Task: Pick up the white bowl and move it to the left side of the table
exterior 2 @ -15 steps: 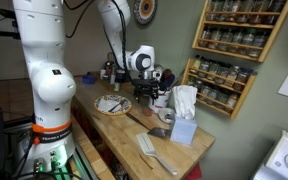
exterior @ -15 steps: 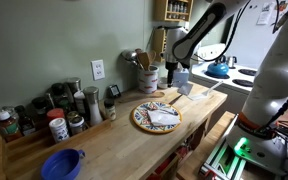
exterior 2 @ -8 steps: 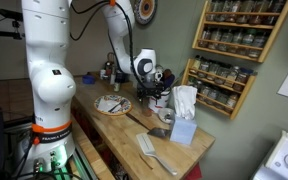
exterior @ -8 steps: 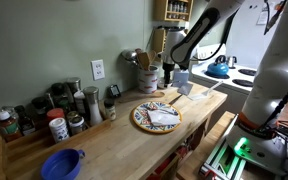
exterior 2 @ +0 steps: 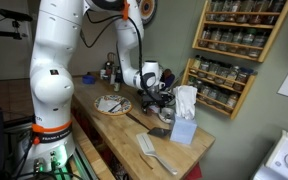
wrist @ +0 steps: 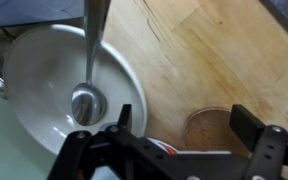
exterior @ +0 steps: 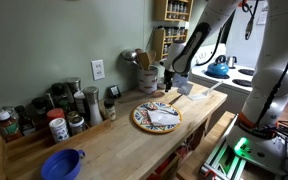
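Observation:
In the wrist view the white bowl (wrist: 44, 75) lies at the left on the light-wood table (wrist: 209, 50), with a metal spoon (wrist: 89, 70) standing in it. My gripper (wrist: 187, 120) is open just above it. One finger is over the bowl's near rim and the other is over bare wood to the right. In both exterior views the gripper (exterior: 169, 86) (exterior 2: 156, 98) hangs low over the far end of the table (exterior: 104, 145), and in the second the bowl shows beside it.
A round wooden disc (wrist: 209, 130) lies between the fingers. A colourful patterned plate (exterior: 156, 117) (exterior 2: 111, 104) sits mid-table and a blue handled bowl (exterior: 62, 163) at the near end. Spice jars (exterior: 44, 115) and a utensil crock (exterior: 147, 78) line the wall. A tissue box (exterior 2: 182, 128) stands close by.
The arm has lowered the open gripper from above the table's far end down toward the bowl. Nothing else has moved.

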{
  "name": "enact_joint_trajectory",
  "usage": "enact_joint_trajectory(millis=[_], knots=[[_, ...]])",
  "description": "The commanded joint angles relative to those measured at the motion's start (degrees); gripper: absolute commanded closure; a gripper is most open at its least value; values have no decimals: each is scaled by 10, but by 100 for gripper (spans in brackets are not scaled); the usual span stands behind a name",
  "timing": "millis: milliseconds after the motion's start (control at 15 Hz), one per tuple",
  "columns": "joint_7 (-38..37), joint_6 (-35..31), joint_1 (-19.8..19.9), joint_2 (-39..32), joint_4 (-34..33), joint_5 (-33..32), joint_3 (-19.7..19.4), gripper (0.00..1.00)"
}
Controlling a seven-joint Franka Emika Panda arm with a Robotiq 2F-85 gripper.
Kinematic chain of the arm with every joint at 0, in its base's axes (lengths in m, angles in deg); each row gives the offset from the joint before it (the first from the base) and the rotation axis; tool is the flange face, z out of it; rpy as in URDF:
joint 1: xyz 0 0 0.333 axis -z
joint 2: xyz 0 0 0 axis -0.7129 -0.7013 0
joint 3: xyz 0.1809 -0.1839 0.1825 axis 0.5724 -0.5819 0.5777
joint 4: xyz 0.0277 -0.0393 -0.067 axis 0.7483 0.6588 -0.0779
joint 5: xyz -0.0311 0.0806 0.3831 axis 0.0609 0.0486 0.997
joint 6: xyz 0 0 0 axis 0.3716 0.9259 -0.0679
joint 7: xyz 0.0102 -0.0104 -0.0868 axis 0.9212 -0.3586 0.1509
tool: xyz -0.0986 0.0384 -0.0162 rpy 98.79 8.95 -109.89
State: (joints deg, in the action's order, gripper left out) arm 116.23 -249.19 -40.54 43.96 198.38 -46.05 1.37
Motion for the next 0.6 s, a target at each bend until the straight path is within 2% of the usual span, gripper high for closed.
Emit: enact_joint_trajectory(millis=[0,267,333,533], knots=[[5,-26,9,-23,-15,-30,-8,0],[5,-22,9,-36,-33,-44,-13,2],[5,-25,10,-40,-37,-44,-12,21],[-7,-25,3,-51,-50,-59,-23,38]])
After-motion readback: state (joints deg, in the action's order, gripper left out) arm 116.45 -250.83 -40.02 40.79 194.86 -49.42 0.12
